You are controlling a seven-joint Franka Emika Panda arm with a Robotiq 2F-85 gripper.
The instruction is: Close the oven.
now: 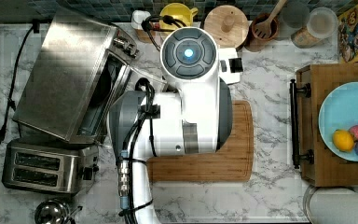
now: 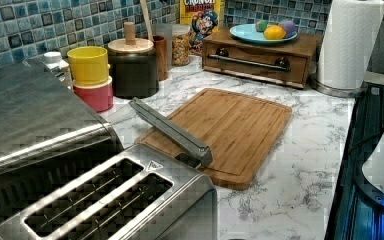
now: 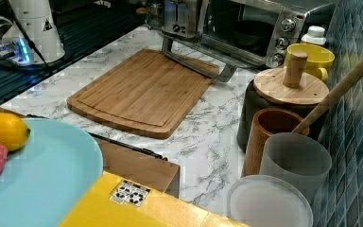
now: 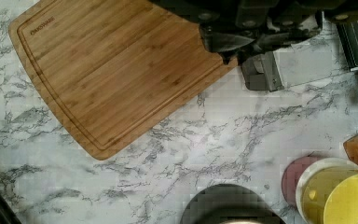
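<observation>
Toaster (image 2: 105, 200) sits nearest in the left view, with the oven (image 2: 35, 120) just behind it, its door (image 2: 172, 131) dropped open over the board (image 2: 230, 132). The jaws are closed; the gripper (image 4: 233, 44) should get under the handle (image 3: 196, 66) and lift it steadily until the door shuts.

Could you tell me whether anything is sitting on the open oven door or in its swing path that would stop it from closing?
Nothing visible does. The oven door hangs open, its bar handle over the edge of the cutting board. The glass panel looks bare, and the opening behind it shows nothing sticking out. The yellow cup stands off to the side, clear of the swing.
</observation>
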